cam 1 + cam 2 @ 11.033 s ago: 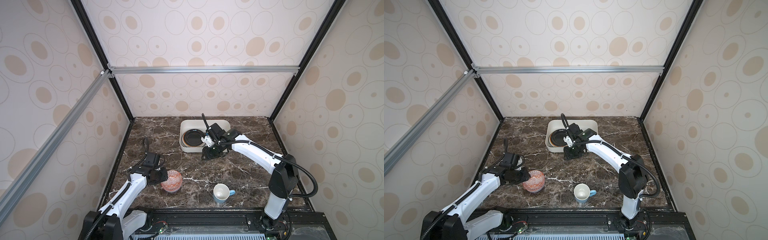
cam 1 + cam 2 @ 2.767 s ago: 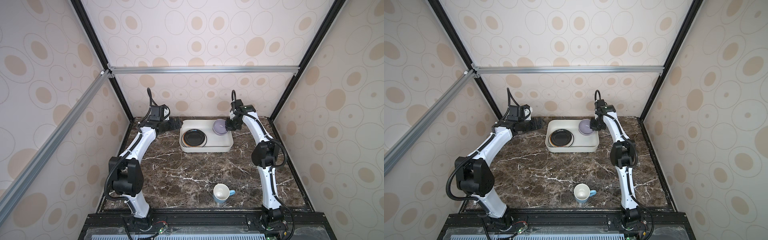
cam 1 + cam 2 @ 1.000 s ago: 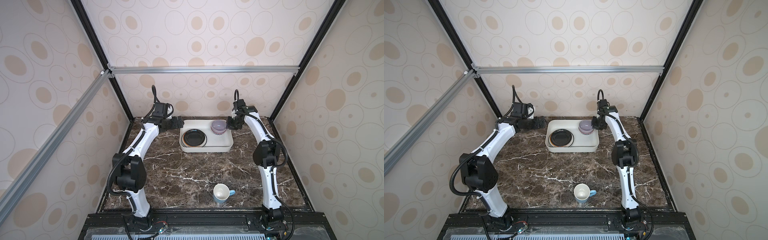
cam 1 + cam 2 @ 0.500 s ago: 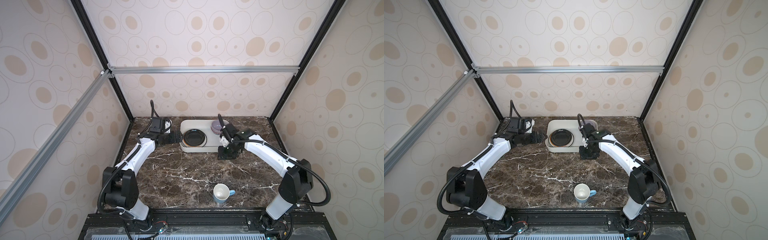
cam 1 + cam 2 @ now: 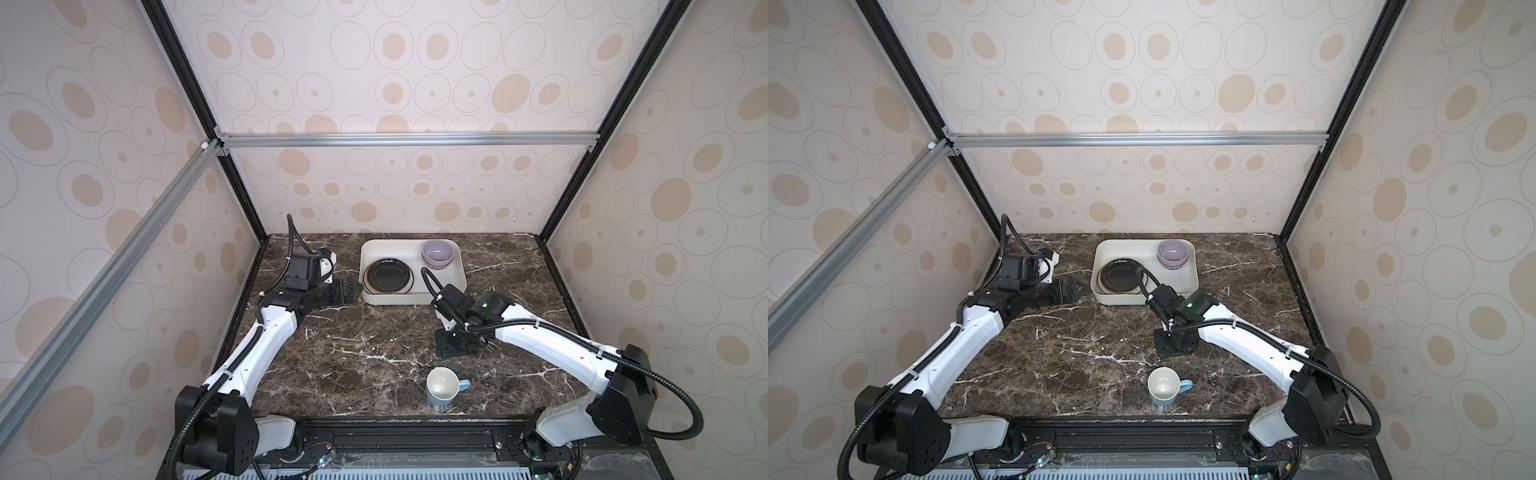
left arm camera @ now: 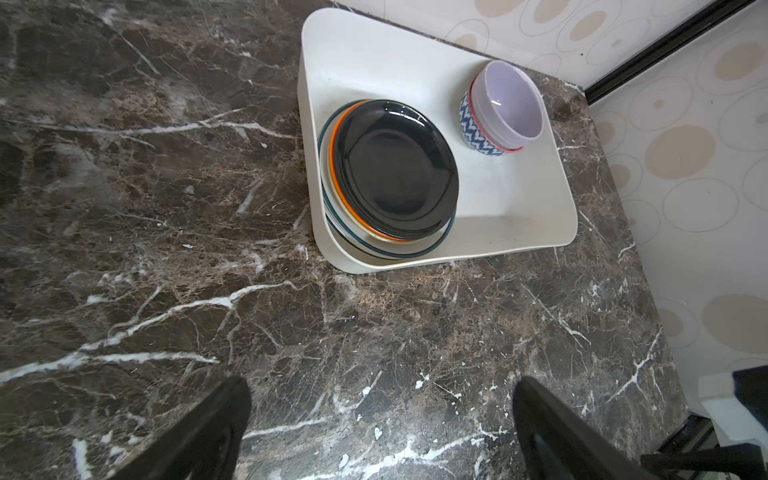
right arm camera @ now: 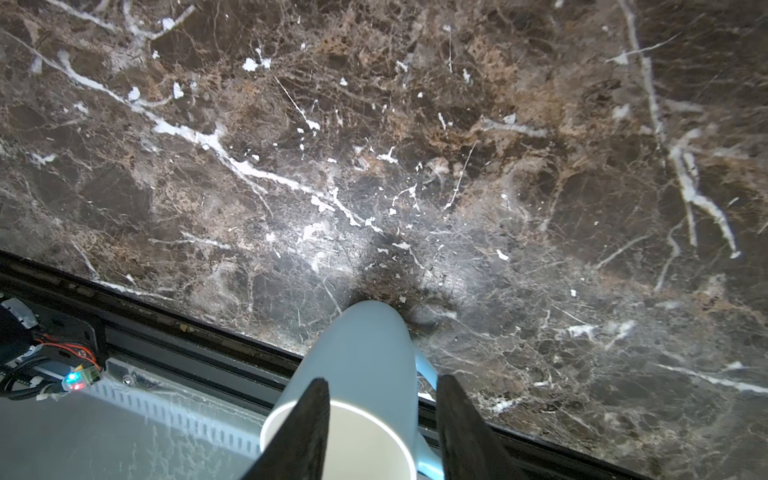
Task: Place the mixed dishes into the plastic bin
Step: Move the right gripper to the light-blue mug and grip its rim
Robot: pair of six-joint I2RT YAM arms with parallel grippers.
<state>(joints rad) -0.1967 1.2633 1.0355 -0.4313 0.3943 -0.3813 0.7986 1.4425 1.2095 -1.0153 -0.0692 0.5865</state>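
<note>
Last piece out: light-blue mug (image 5: 442, 390) stands upright, mouth up, near the front edge of the tabletop (image 5: 374, 345), with its handle to the right in both top views. The plastic bin (image 5: 386, 248) sits at the back. It holds the stacked plates, black face with an orange edge on top (image 6: 395, 170), and the lavender bowl (image 6: 507, 104), which is stacked with a blue zigzag bowl in the far right corner. Your right gripper (image 5: 457, 347) hangs over bare tabletop between bin and mug. Its jaws are partly apart and hold nothing, and the wrist view looks down past them at the mug's mouth (image 7: 361, 374). The step is probably the approach to the mug. Come straight down, one jaw inside the rim and one outside, on a side away from the handle. Glazed wall likely slick, so seat deep before closing. Don't shove the mug toward the front rail. Bare bin floor in front of the bowl looks the best landing spot. The left gripper (image 5: 347, 291) sits just beside the bin's left wall, jaws wide apart and empty, so keep it out of the carry path. Surface is glossy dark brown marble with white veins, flat. Room is a boxed cell with cream walls printed with tan ovals, black corner posts and aluminium crossbars.
</note>
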